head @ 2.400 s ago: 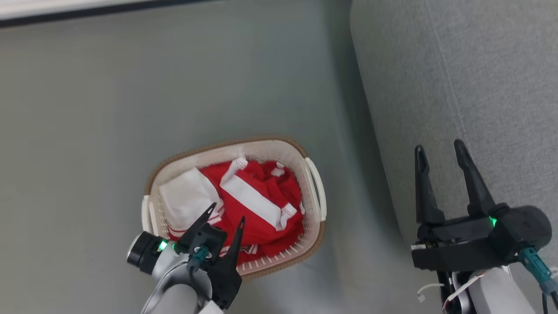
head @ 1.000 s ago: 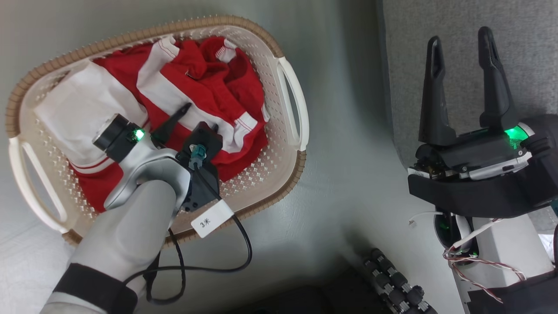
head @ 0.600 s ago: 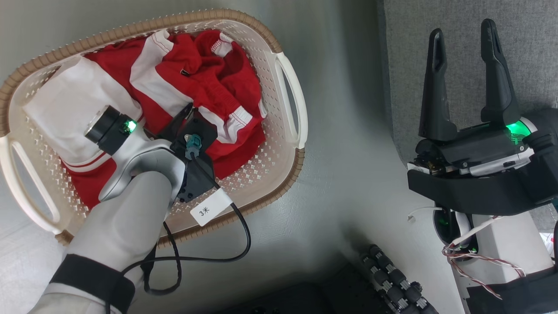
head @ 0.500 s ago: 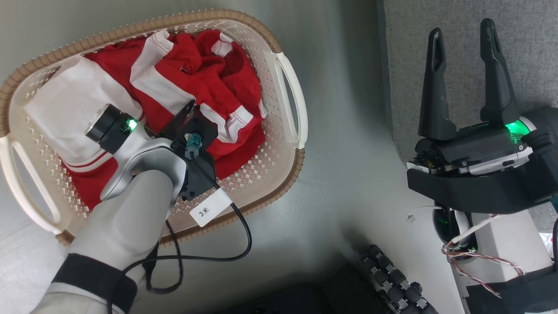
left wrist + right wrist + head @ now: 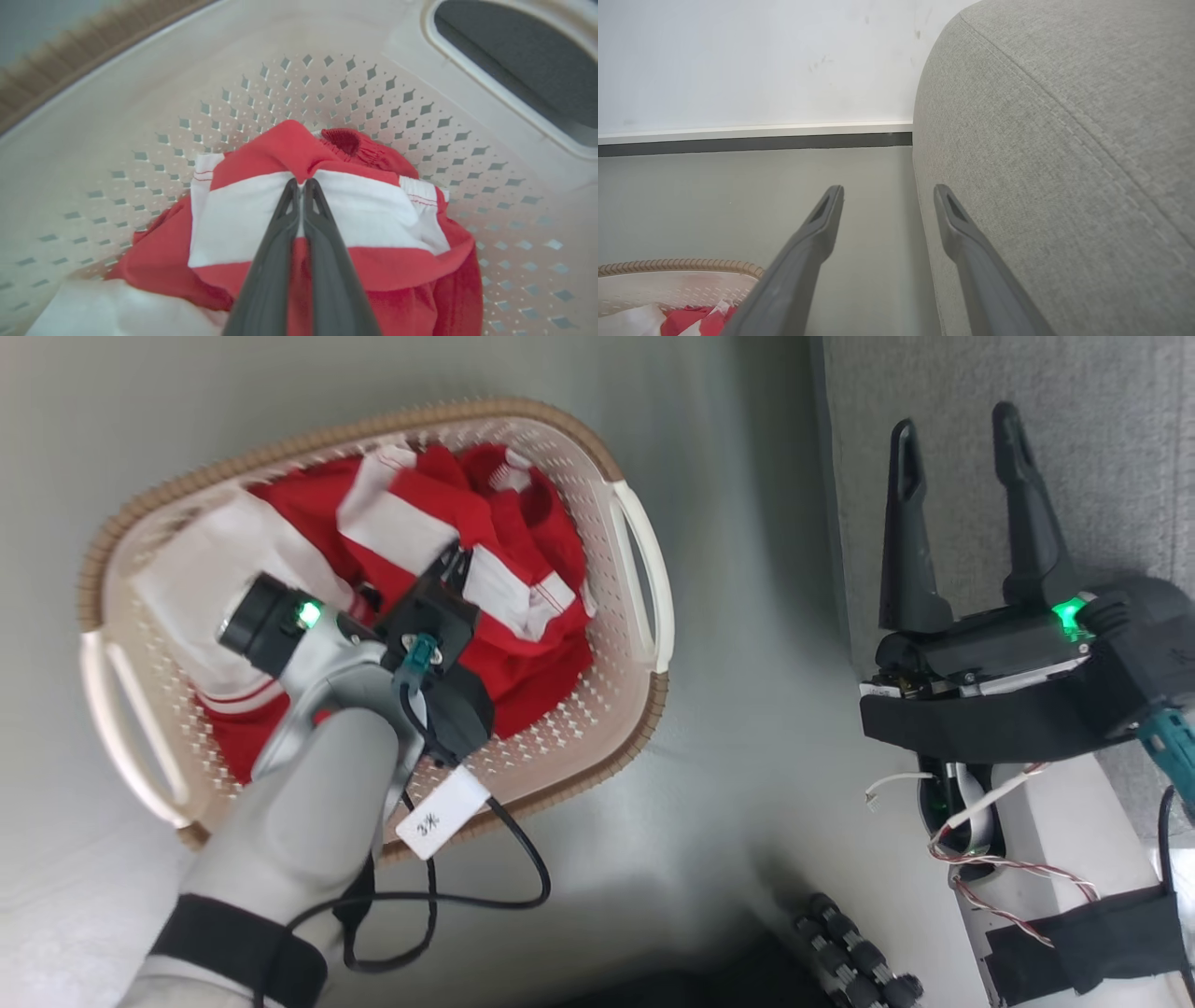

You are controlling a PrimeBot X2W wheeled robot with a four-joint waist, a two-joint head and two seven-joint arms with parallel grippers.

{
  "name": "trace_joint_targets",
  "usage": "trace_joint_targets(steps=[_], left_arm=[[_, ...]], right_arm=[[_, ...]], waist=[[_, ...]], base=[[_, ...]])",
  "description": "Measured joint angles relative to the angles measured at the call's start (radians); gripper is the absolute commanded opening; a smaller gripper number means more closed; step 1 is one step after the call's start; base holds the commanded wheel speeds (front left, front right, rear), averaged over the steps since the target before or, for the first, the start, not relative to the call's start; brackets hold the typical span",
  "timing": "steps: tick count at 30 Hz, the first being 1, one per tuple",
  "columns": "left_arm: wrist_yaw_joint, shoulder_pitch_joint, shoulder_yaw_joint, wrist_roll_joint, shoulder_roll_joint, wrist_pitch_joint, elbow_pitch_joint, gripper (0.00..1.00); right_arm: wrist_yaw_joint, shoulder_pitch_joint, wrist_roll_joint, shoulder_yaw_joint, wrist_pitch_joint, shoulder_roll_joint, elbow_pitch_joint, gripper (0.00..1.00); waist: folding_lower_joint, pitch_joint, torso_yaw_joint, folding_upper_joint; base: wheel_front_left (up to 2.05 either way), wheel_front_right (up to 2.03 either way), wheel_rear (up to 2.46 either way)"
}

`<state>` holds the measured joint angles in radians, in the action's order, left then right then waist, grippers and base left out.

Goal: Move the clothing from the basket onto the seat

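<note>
Left arm's fingers (image 5: 294, 196) are pinched fully together on a fold of the soft red garment with a broad white stripe (image 5: 373, 219), right at the red/white seam on top of the pile. The bite looks thin, so the fold could slide out on the lift. The pieces look tangled, so a second one may drag up and drop onto the grey-green floor (image 5: 747, 737), or snag and tip the basket.

The small cream-white perforated plastic basket with brown woven-look rim (image 5: 597, 709) sits on the floor and holds all the clothing in sight: red striped pieces toward its right-handle end, a white piece (image 5: 196, 579) toward the left-handle end.

Right arm's fingers (image 5: 955, 224) are spread wide, holding nothing, just beside the big grey fabric sofa (image 5: 1064, 140). Transfer not yet started.
</note>
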<state>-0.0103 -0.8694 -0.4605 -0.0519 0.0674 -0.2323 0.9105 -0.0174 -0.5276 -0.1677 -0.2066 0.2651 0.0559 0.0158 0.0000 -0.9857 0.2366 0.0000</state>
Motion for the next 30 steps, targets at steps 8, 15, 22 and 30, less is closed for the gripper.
trace_joint_targets(steps=[8, 15, 22, 30], left_arm=[[-0.024, 0.041, 0.002, 0.052, -0.014, -0.012, -0.028, 0.00], [-0.044, 0.080, 0.006, 0.107, -0.022, -0.017, -0.070, 0.00], [-0.062, 0.114, -0.008, 0.143, -0.025, -0.017, -0.128, 0.00], [-0.069, 0.148, -0.111, 0.254, -0.026, -0.018, -0.265, 0.00]], right_arm=[[0.018, 0.002, 0.000, 0.032, -0.001, 0.011, -0.083, 1.00], [0.035, 0.013, 0.002, 0.067, -0.001, 0.056, -0.152, 1.00], [0.054, 0.051, 0.002, 0.084, -0.001, 0.078, -0.220, 1.00], [0.072, 0.084, 0.001, 0.100, -0.001, 0.084, -0.275, 1.00]], waist=[[0.0000, 0.087, -0.040, 0.0000], [0.0000, 0.169, -0.091, 0.0001], [0.0000, 0.253, -0.154, 0.0000], [-0.0002, 0.354, -0.229, 0.0000]], base=[[0.00, 0.00, 0.00], [0.00, 0.00, 0.00], [0.00, 0.00, 0.00], [0.00, 0.00, 0.00]])
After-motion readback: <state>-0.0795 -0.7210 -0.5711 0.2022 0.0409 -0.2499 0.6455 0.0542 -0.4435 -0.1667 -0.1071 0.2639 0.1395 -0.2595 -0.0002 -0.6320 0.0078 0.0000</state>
